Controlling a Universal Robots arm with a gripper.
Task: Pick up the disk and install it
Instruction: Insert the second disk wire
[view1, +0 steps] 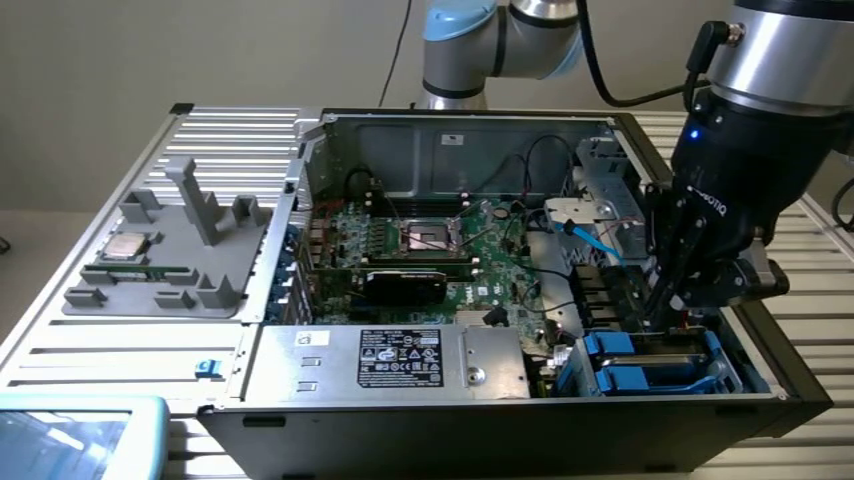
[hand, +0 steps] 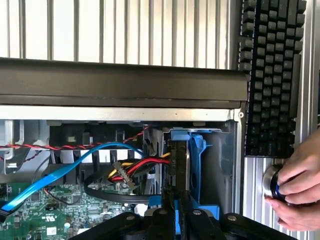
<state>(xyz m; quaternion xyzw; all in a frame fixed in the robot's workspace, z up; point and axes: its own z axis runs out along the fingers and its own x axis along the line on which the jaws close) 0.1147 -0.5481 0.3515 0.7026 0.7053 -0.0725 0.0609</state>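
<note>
One open computer case sits on the table, with one motherboard inside and one labelled grey metal box. Two blue drive carriers show in the bay (possibly more behind the arm). One grey fixture tray holds one CPU chip. One keyboard; one person's hand.

Open computer case lying on slatted counter, motherboard exposed. Arm reaching down into drive bay at exterior view's right, gripper low among blue carrier rails, jaws drawn close (what they pinch hidden behind bay wall). Grey metal box with black label near front. Grey fixture tray with small square chip at exterior view's left.
</note>
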